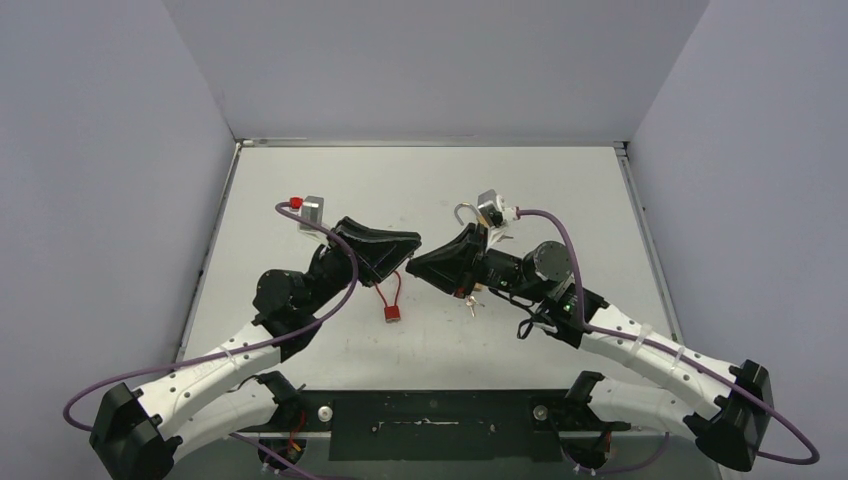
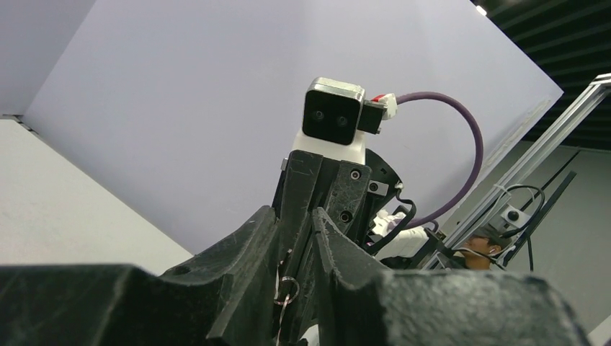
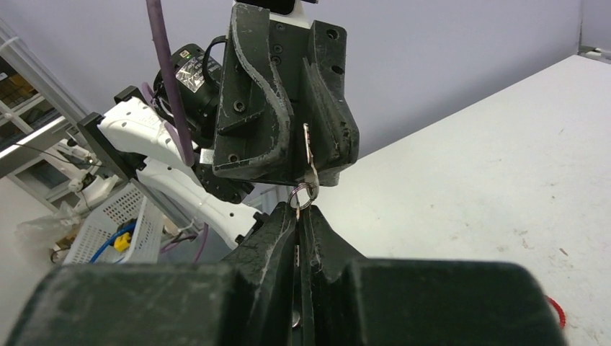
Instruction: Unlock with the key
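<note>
A red padlock (image 1: 392, 313) with a thin red cable shackle lies on the white table (image 1: 333, 326), under the spot where my two grippers meet tip to tip. My right gripper (image 1: 415, 268) (image 3: 301, 213) is shut on a small silver key (image 3: 297, 254). Its ring (image 3: 302, 195) shows just past the fingertips. A second key on the ring (image 3: 308, 146) sits in the narrow gap of my left gripper (image 1: 412, 245) (image 2: 292, 216), whose jaws stand slightly apart. The ring (image 2: 288, 289) also shows low between the left fingers. Other small keys lie on the table under the right gripper.
Grey walls enclose the table on three sides, with metal rails along its left and right edges (image 1: 212, 250). A bit of the red cable (image 3: 555, 311) shows at the lower right of the right wrist view.
</note>
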`<state>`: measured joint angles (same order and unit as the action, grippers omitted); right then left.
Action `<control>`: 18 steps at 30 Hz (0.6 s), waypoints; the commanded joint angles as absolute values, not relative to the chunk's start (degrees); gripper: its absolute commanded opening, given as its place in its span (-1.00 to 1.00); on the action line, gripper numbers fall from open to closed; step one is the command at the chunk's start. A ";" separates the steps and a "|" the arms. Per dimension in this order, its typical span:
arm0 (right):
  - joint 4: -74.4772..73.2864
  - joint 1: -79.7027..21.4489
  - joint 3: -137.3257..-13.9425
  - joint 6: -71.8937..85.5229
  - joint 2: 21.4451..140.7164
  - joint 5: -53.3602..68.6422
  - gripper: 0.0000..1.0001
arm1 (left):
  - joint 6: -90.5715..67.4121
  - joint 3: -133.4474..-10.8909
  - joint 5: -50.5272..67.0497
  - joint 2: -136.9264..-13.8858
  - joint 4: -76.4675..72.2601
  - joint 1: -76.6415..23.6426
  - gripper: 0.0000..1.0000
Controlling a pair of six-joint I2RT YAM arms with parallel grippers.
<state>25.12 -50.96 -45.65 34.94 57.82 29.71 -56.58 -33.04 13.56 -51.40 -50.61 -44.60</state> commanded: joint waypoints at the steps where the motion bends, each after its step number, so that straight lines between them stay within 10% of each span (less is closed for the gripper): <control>1: 24.51 -50.52 -47.90 31.72 55.32 29.73 -1.00 | -58.79 -33.11 14.01 -50.68 -51.44 -45.00 -0.58; 13: 22.55 -50.29 -47.66 31.30 54.12 30.38 -1.00 | -57.88 -32.76 11.73 -49.66 -48.54 -44.91 -1.00; 18: 23.86 -50.29 -47.30 31.64 53.64 28.80 -1.00 | -60.24 -31.93 8.45 -48.38 -46.51 -44.85 0.01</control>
